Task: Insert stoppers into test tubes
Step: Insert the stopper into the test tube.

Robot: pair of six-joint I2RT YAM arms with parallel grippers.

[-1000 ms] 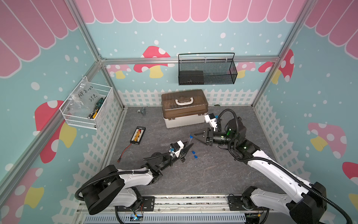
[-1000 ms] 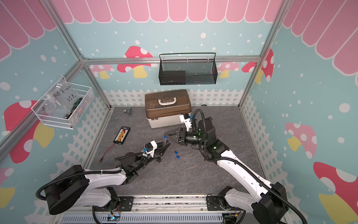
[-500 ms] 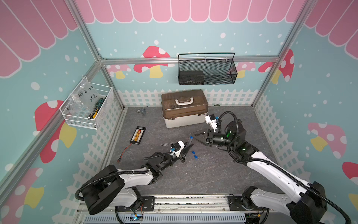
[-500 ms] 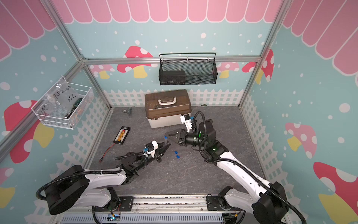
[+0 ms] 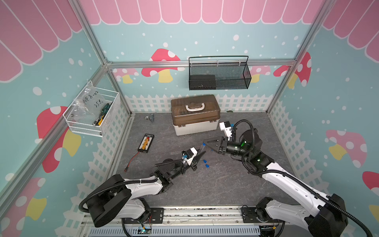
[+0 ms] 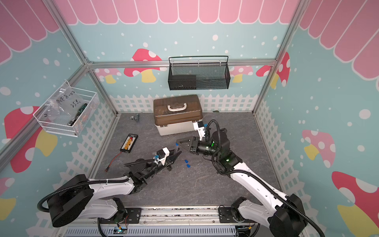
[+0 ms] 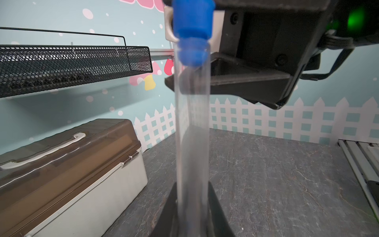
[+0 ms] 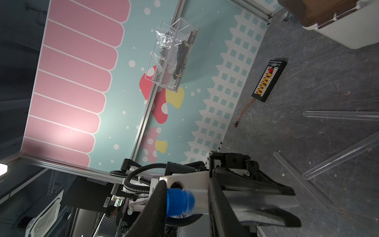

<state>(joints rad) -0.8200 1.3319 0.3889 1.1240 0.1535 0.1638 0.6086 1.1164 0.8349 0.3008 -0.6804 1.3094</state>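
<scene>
My left gripper (image 7: 192, 205) is shut on a clear test tube (image 7: 192, 133), which it holds up off the floor in mid-cell (image 5: 201, 150). A blue stopper (image 7: 191, 37) sits with its narrow end in the tube's mouth. My right gripper (image 8: 188, 201) is closed round that end. One finger presses on the stopper (image 8: 178, 202) head and the other lies across the tube (image 8: 202, 200). Both top views show the grippers meeting tip to tip, the right gripper (image 5: 207, 145) and the left gripper (image 6: 178, 152). Two loose stoppers (image 5: 206, 162) lie on the floor nearby. Three more test tubes (image 8: 340, 115) lie flat.
A brown-lidded toolbox (image 5: 195, 115) stands at the back of the floor. A black board with yellow connectors (image 5: 146, 142) and its red wire lie to the left. A black mesh basket (image 5: 218, 76) hangs on the back wall and a white wire basket (image 5: 92, 112) on the left wall.
The right gripper's jaws have narrowed a little round the stopper and the tube's end. The left arm and its tube have stayed put.
</scene>
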